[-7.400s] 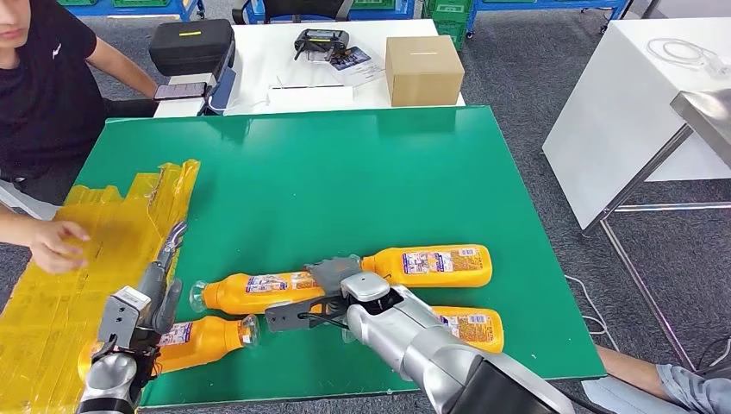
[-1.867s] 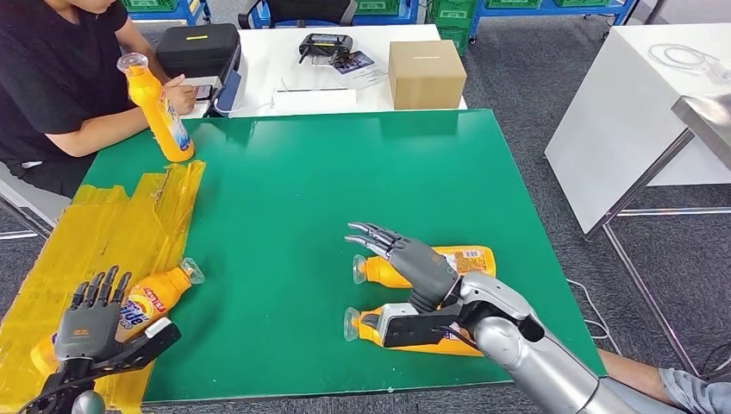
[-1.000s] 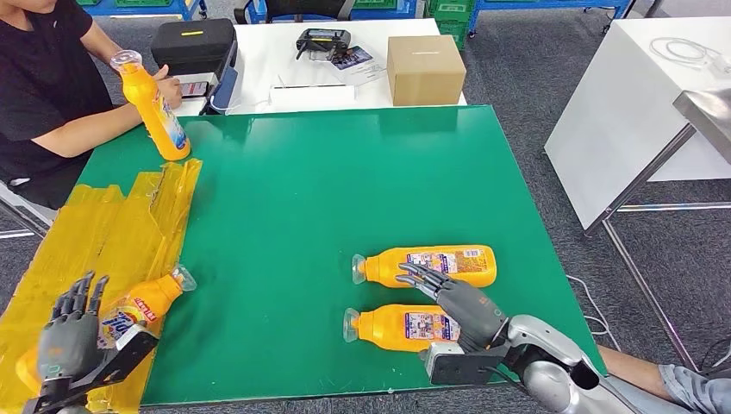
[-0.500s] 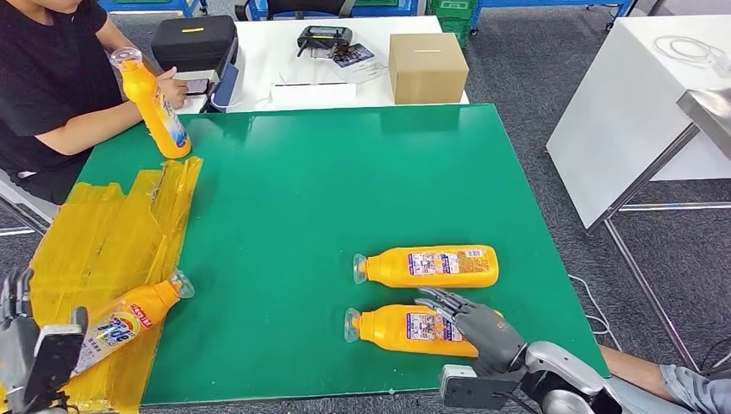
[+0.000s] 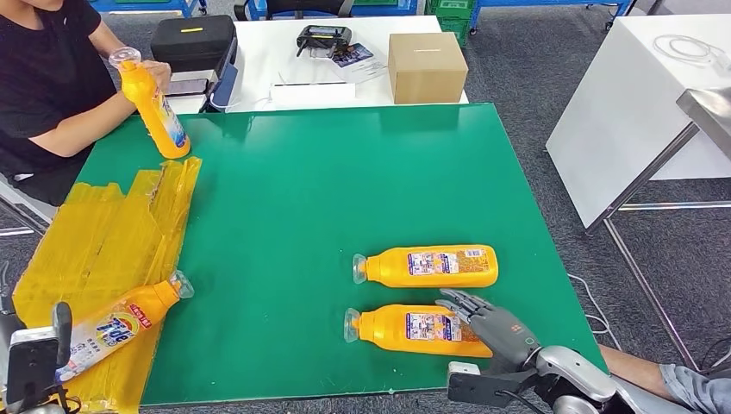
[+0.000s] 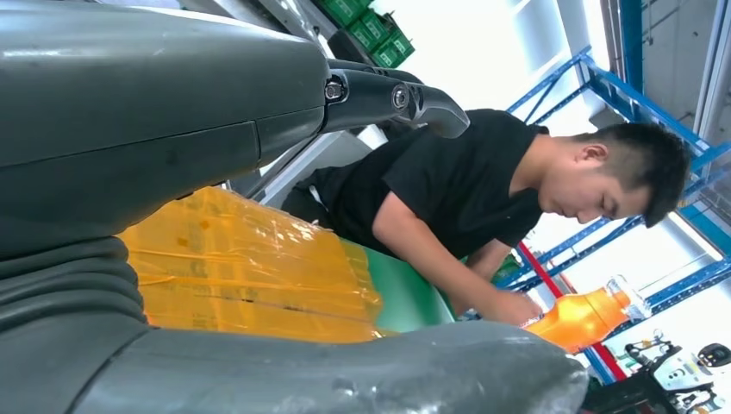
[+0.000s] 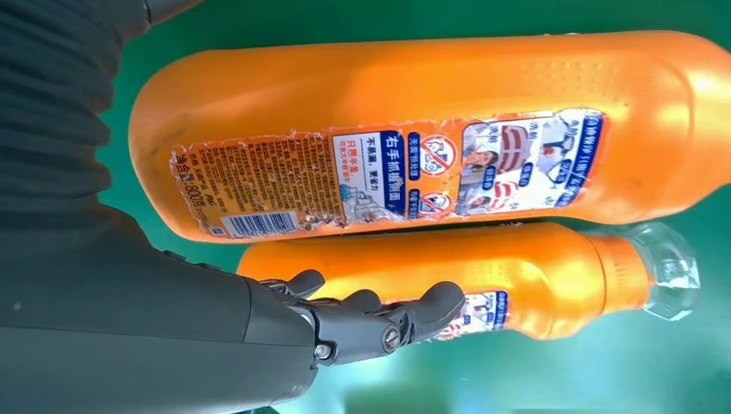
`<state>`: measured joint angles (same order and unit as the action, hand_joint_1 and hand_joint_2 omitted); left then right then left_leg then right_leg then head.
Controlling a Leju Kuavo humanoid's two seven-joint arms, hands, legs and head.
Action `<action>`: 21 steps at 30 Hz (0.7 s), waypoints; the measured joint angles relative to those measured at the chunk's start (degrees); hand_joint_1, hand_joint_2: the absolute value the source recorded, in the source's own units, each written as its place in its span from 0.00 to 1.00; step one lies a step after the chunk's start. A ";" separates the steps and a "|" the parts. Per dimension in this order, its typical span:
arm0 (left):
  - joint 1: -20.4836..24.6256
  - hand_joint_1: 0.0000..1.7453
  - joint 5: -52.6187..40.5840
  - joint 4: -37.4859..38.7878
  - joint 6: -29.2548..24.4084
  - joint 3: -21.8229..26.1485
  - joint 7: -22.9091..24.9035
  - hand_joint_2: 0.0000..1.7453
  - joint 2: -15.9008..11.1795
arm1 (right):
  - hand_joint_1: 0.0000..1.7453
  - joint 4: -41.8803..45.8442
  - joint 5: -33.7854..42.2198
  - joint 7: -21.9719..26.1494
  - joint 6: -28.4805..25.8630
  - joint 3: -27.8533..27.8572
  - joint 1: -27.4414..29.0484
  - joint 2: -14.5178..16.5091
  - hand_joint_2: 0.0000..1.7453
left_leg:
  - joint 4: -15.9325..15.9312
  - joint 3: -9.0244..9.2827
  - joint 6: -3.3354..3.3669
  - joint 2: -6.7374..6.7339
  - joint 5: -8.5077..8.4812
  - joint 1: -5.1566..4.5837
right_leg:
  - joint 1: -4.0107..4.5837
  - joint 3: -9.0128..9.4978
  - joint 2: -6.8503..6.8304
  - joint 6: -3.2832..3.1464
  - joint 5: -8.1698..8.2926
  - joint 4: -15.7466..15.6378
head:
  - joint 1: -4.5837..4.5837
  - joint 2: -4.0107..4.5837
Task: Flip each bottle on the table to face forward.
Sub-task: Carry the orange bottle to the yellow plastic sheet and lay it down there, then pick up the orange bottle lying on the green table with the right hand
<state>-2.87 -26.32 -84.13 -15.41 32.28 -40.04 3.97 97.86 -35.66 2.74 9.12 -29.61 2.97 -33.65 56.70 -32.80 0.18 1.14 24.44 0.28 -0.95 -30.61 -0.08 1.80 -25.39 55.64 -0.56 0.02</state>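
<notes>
Two orange bottles are lying side by side on the green table (image 5: 345, 172) — far bottle (image 5: 427, 266) and near bottle (image 5: 414, 329), back labels up, clear caps pointing left. The right hand (image 5: 493, 326) is hovering at the near bottle's base, fingers apart, gripping nothing. A third bottle (image 5: 116, 323) is lying on the yellow sheet (image 5: 103, 233). A fourth bottle (image 5: 153, 105) is standing upright near a person. Left hand (image 6: 215, 198) — fingers open, empty

Setting: robotics lab / test workshop. Evidence: green work mat (image 5: 345, 172) w/ yellow tape patch (image 5: 103, 233) on test table; white benches behind w/ black equipment case (image 5: 191, 41), handheld controller (image 5: 321, 39), cardboard box (image 5: 426, 67); blue industrial racking (image 6: 638, 95) w/ green storage crates (image 6: 366, 26); grey carpet floor (image 5: 517, 78); seated person (image 5: 43, 78) at table edge.
</notes>
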 joint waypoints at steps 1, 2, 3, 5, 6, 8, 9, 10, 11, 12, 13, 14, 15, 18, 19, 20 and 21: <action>0.00 0.00 0.00 -0.09 0.00 0.00 0.00 0.00 0.07 | 0.00 -0.13 -0.02 -0.03 0.01 0.03 0.00 -0.01 1.00 | 0.00 0.00 0.00 0.00 0.00 0.00 | 0.00 0.00 0.00 0.00 0.00 0.00 | 0.01 0.00; 0.00 0.00 0.00 -0.15 0.00 0.00 0.00 0.00 0.13 | 0.00 -0.25 -0.08 -0.05 0.01 0.06 0.00 -0.01 1.00 | 0.00 -0.01 0.00 0.00 0.00 0.00 | 0.00 -0.01 0.00 0.00 0.00 0.00 | 0.00 0.00; 0.00 0.00 0.00 -0.19 0.00 0.00 -0.01 0.00 0.19 | 0.00 -0.34 -0.26 -0.12 0.02 0.11 0.00 -0.01 1.00 | 0.00 -0.02 0.00 0.00 0.00 0.00 | 0.00 -0.02 0.00 0.00 0.00 0.00 | 0.00 0.00; 0.00 0.00 0.00 -0.24 0.03 0.00 -0.01 0.00 0.26 | 0.00 -0.56 -0.96 -0.51 0.02 0.21 -0.03 -0.01 1.00 | 0.00 -0.04 0.00 0.00 0.00 0.00 | 0.00 -0.03 0.00 0.00 0.00 0.00 | -0.01 0.00; 0.01 0.00 0.00 -0.25 0.08 -0.01 -0.02 0.00 0.28 | 0.00 -0.72 -1.49 -0.80 0.02 0.24 -0.06 0.00 1.00 | 0.00 -0.04 0.00 0.00 0.00 0.00 | 0.00 -0.04 0.00 0.00 0.00 0.00 | 0.00 0.00; 0.05 0.00 0.00 -0.26 0.20 -0.06 -0.05 0.00 0.31 | 0.00 -1.36 -2.62 -1.37 0.04 0.25 -0.35 0.05 1.00 | 0.00 -0.04 0.00 0.00 0.00 0.00 | 0.00 -0.04 0.00 0.00 0.00 0.00 | 0.00 0.00; 0.09 0.00 0.00 -0.26 0.25 -0.12 -0.07 0.00 0.33 | 0.00 -1.89 -3.13 -1.58 0.12 0.23 -0.68 0.14 1.00 | 0.00 -0.04 0.00 0.00 0.00 0.00 | 0.00 -0.04 0.00 0.00 0.00 0.00 | 0.00 0.00; 0.16 0.00 0.00 -0.26 0.28 -0.21 -0.09 0.00 0.36 | 0.00 -2.57 -3.61 -1.75 0.27 0.19 -1.10 0.26 1.00 | 0.00 -0.04 0.00 -0.01 0.00 0.00 | 0.00 -0.05 0.01 0.00 0.00 0.00 | 0.00 0.00; 0.24 0.00 -0.01 -0.26 0.31 -0.34 -0.10 0.00 0.39 | 0.05 -3.39 -4.03 -1.86 0.61 0.09 -1.59 0.43 1.00 | 0.00 -0.04 0.00 -0.02 0.00 0.00 | 0.00 -0.06 0.01 0.00 0.00 0.00 | 0.00 0.00; 0.34 0.00 -0.02 -0.25 0.32 -0.50 -0.11 0.00 0.42 | 0.24 -4.27 -4.33 -1.98 1.22 -0.06 -2.11 0.57 1.00 | 0.00 -0.04 0.00 -0.02 -0.01 0.00 | 0.00 -0.07 0.01 0.00 0.00 0.00 | 0.00 0.00; 0.48 0.00 -0.03 -0.23 0.32 -0.72 -0.11 0.00 0.44 | 0.49 -5.19 -4.50 -2.09 2.06 -0.31 -2.61 0.66 1.00 | 0.00 -0.04 0.01 -0.02 -0.01 0.00 | 0.00 -0.07 0.01 0.00 0.01 0.00 | 0.00 0.00; 0.67 0.00 -0.05 -0.20 0.31 -1.01 -0.11 0.00 0.45 | 0.74 -6.10 -4.51 -2.22 3.08 -0.65 -3.14 0.65 1.00 | 0.01 -0.04 0.01 -0.01 -0.02 0.00 | 0.00 -0.07 0.00 0.01 0.01 0.00 | 0.01 0.00; 0.95 0.00 -0.06 -0.12 0.27 -1.35 -0.11 0.00 0.46 | 0.94 -7.01 -4.34 -2.35 4.20 -1.08 -3.76 0.52 1.00 | 0.01 -0.04 0.01 0.00 -0.02 0.00 | 0.00 -0.07 0.00 0.01 0.01 0.00 | 0.00 0.00; 2.15 0.00 -0.07 0.43 0.02 -2.58 -0.10 0.00 0.47 | 1.00 -9.80 -3.62 -2.50 6.82 -2.88 -6.05 -0.32 1.00 | 0.02 0.00 0.02 -0.03 -0.02 0.00 | 0.00 -0.04 0.01 0.01 0.02 0.00 | 0.00 0.00; 2.59 0.00 -0.07 0.70 -0.09 -3.01 -0.06 0.00 0.46 | 1.00 -10.70 -3.45 -2.50 7.32 -3.57 -6.83 -0.61 1.00 | 0.03 0.03 0.02 -0.06 -0.02 0.00 | 0.00 -0.03 0.02 0.01 0.02 0.00 | 0.01 0.00; 3.00 0.00 -0.07 1.02 -0.25 -3.43 0.01 0.00 0.46 | 1.00 -11.55 -3.34 -2.50 7.70 -4.29 -7.56 -0.88 1.00 | 0.03 0.07 0.02 -0.11 -0.01 0.00 | 0.00 0.00 0.03 0.01 0.02 -0.01 | 0.01 0.00; 3.41 0.00 -0.07 1.36 -0.47 -3.87 0.10 0.00 0.45 | 1.00 -12.36 -3.27 -2.50 8.00 -5.05 -8.25 -1.13 1.00 | 0.03 0.11 0.02 -0.16 0.00 0.01 | 0.01 0.03 0.08 0.01 0.02 -0.01 | 0.02 0.00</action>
<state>0.54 -26.38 -82.77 -15.88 28.41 -39.94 4.42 85.50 -38.93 0.24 17.12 -34.66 -5.29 -34.78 56.73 -32.69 0.20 0.98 24.43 0.29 -0.95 -30.58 -0.01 1.81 -25.37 55.63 -0.54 0.02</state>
